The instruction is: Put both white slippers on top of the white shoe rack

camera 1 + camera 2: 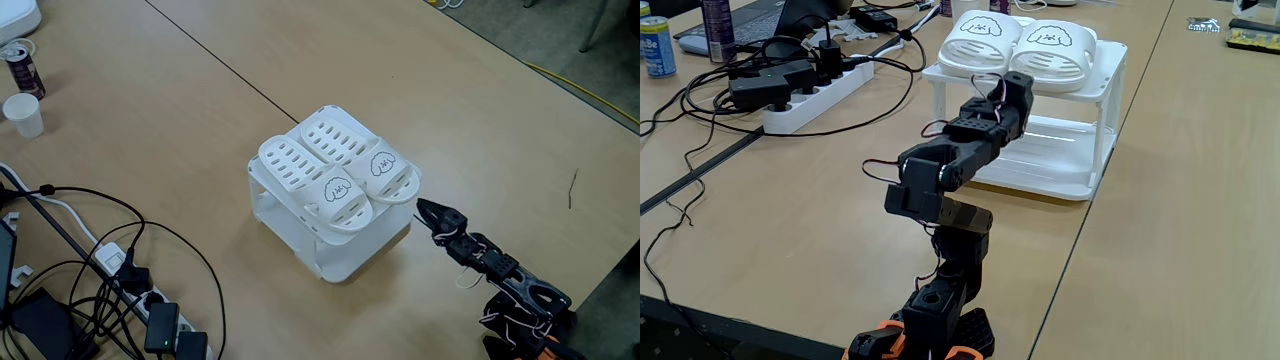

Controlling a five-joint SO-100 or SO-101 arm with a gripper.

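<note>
Both white slippers lie side by side on the flat top of the white shoe rack [285, 212], [1065, 165], soles up at the heel end and puppy-face straps toward the arm. One slipper [312, 182], [980, 40] is beside the other [362, 155], [1055, 45]. My black gripper [426, 209], [1017, 84] hovers just off the rack's edge near the strap end of the slippers. Its fingers are closed to a point with nothing between them, and it touches neither slipper.
A power strip [150, 312], [810, 100] with tangled black cables lies on the table to one side of the rack. A dark can [22, 68] and a white cup [22, 115] stand at the far left. A blue can [654, 45] is near the cables.
</note>
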